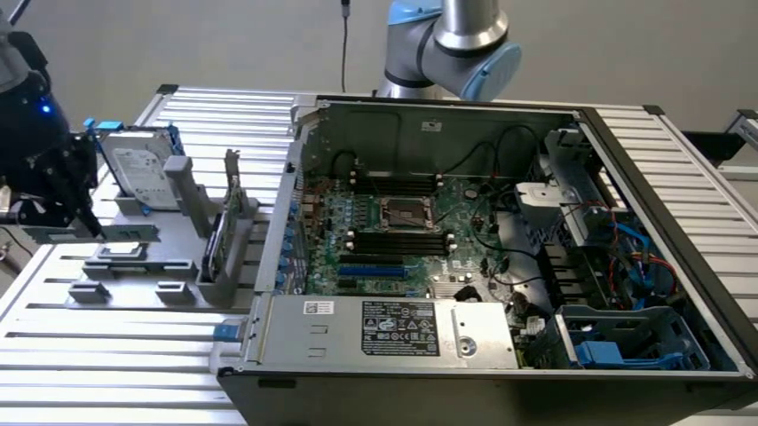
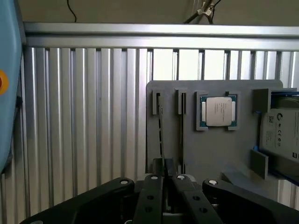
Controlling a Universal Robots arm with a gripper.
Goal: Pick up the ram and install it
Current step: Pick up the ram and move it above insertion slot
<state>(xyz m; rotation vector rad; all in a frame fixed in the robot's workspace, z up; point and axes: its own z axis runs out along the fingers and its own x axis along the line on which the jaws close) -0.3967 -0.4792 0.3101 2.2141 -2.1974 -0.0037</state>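
The ram [image 2: 161,135] appears edge-on in the wrist view as a thin dark strip. It hangs in the air above the grey holder plate [image 2: 205,154]. Its near end runs in between the fingers [image 2: 153,196] of my gripper [image 2: 167,179], which stand close together on it. In the exterior view my gripper [image 1: 81,222] hangs at the far left over the grey holder [image 1: 130,266], well away from the open computer case [image 1: 498,257]. The motherboard [image 1: 403,222] lies inside the case, with long black slots [image 1: 397,241] beside the processor socket.
A square silver processor chip [image 2: 218,111] sits in a pocket of the holder, with a hard drive [image 2: 282,135] beyond it. An upright card [image 1: 219,240] stands in the holder. The ribbed metal table [image 1: 119,355] surrounds everything. The arm's blue-capped joint [image 1: 474,53] rises behind the case.
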